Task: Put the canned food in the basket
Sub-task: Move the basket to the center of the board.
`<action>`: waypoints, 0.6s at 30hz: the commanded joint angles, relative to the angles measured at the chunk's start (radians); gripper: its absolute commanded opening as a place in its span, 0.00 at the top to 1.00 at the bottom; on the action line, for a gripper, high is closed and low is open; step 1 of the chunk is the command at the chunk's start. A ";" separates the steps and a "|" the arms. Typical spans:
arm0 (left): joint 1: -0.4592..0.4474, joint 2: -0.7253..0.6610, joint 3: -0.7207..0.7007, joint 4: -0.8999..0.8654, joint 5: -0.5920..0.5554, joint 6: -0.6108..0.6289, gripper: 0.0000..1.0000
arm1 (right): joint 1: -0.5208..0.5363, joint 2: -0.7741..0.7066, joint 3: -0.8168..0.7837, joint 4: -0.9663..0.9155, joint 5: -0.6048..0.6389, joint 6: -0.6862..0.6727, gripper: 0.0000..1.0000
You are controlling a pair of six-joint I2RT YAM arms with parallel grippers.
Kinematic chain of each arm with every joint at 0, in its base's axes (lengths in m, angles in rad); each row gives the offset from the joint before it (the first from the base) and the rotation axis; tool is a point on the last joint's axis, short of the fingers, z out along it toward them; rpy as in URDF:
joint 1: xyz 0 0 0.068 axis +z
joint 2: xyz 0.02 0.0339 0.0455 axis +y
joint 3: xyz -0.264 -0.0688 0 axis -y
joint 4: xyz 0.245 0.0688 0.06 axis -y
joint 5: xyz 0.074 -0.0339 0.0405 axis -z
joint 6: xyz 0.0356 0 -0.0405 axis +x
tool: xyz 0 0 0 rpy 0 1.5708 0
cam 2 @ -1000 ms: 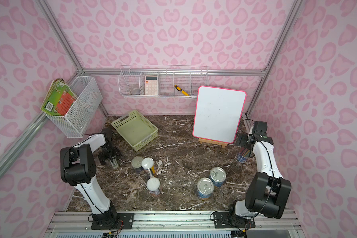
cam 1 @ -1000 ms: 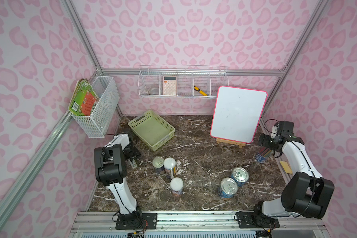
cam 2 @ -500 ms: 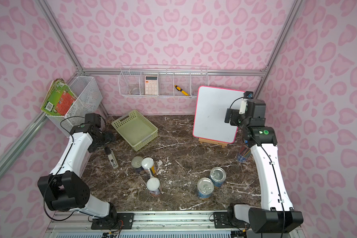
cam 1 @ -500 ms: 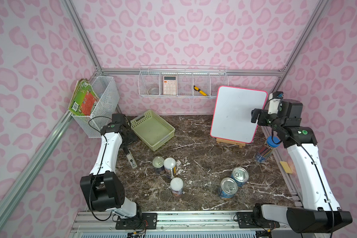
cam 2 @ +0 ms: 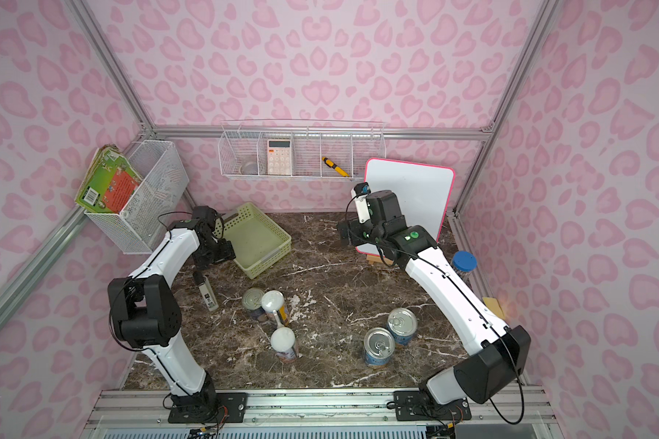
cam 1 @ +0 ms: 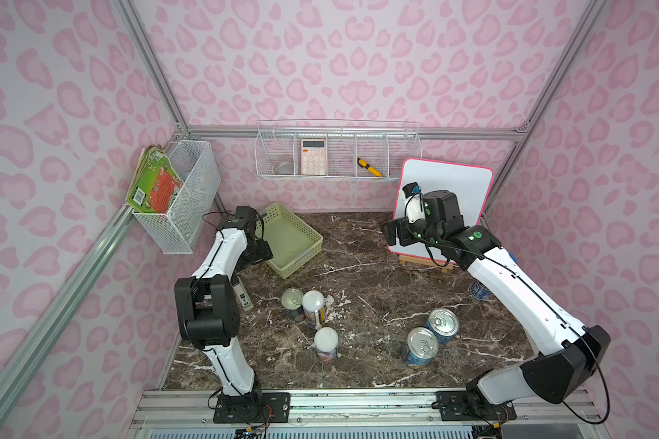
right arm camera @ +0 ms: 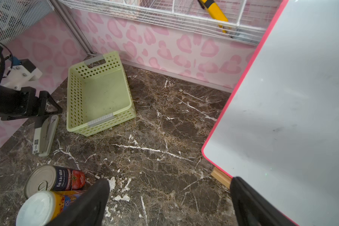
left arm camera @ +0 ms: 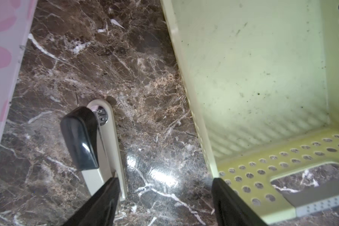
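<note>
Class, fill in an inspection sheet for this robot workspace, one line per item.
surface: dark white-veined marble table.
job's things: five upright cans on it: dark can, white-capped cans, blue cans; green basket empty.
clutter: stapler, whiteboard, blue-lidded jar.
tools: left tool open, between stapler and basket; right tool open, raised before whiteboard.
cables: black loop at left wrist, another by right elbow.
surroundings: pink walls; mesh basket holding books; wire rack holding calculator, yellow cutter.
</note>
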 commanded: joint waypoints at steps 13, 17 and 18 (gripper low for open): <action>-0.016 0.290 0.225 0.031 0.048 0.094 1.00 | 0.007 0.015 -0.143 0.073 -0.084 0.000 0.01; -0.052 0.258 0.203 0.038 0.035 0.125 1.00 | 0.005 -0.013 -0.204 0.087 -0.064 -0.012 0.01; -0.060 0.254 0.208 0.030 0.039 0.124 1.00 | 0.003 -0.013 -0.210 0.088 -0.064 -0.015 0.01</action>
